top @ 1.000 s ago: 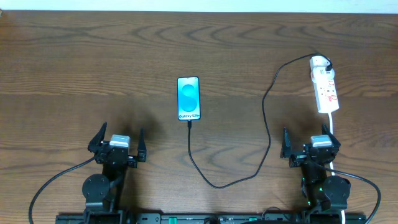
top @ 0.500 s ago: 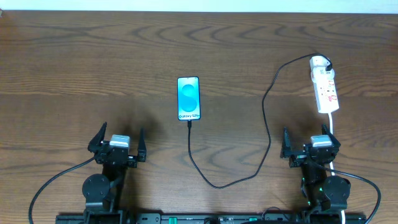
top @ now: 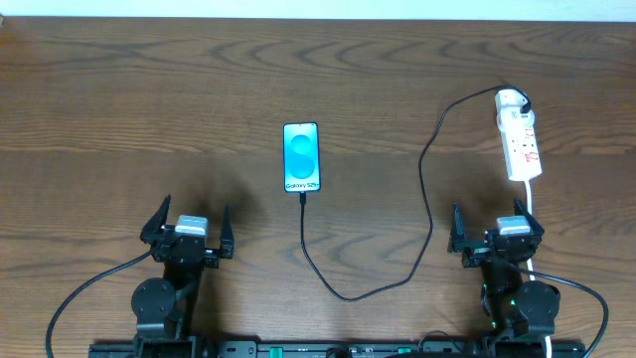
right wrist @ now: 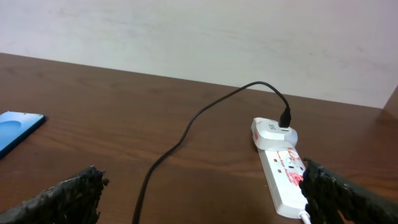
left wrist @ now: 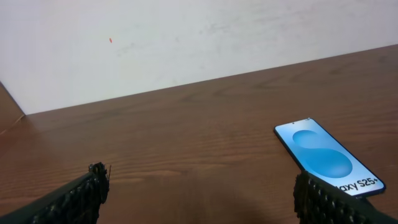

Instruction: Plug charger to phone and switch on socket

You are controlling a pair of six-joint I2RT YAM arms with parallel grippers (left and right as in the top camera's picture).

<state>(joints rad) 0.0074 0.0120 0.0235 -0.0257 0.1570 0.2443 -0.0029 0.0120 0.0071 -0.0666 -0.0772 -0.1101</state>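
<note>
The phone (top: 301, 157) lies face up mid-table, its blue screen lit; it also shows in the left wrist view (left wrist: 328, 155) and at the left edge of the right wrist view (right wrist: 15, 129). The charger, a black cable (top: 429, 214), runs from the phone's near end, loops toward me and rises to the socket (top: 520, 138), a white power strip at the far right, seen also in the right wrist view (right wrist: 285, 177). The cable's tip sits at the phone's bottom edge (top: 302, 198). My left gripper (top: 189, 227) and right gripper (top: 497, 231) are open and empty near the front edge.
The power strip's white cord (top: 530, 199) runs down toward my right arm. A pale wall (left wrist: 186, 37) stands behind the wooden table (top: 149, 99).
</note>
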